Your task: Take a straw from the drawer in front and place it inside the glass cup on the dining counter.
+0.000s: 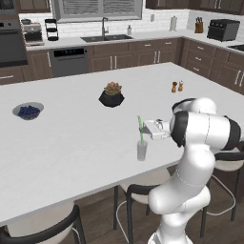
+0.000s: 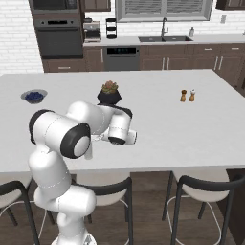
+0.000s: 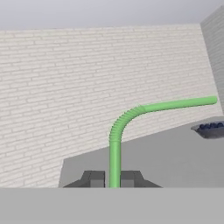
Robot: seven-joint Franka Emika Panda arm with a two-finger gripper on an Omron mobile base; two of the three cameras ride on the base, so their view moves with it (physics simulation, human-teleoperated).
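Observation:
The bright green straw [image 1: 140, 127] stands nearly upright with its lower end inside the small clear glass cup [image 1: 142, 150]. The cup sits near the front edge of the white dining counter [image 1: 71, 143]. My gripper [image 1: 145, 129] reaches in sideways from the right, above the cup, and is shut on the straw's upper part. In the hand view the straw [image 3: 115, 153] rises between the two fingertips, which press against it, and its ribbed top bends off to the right; the gripper [image 3: 113, 179] sits at the bottom. The drawer is out of view.
A dark pot with a plant [image 1: 111, 95] stands mid-counter, and a bowl of blueberries [image 1: 28, 111] lies at the far left. Two small shakers [image 1: 177, 86] are to the right. Dark chairs [image 1: 138, 190] line the counter's near edge beside my base.

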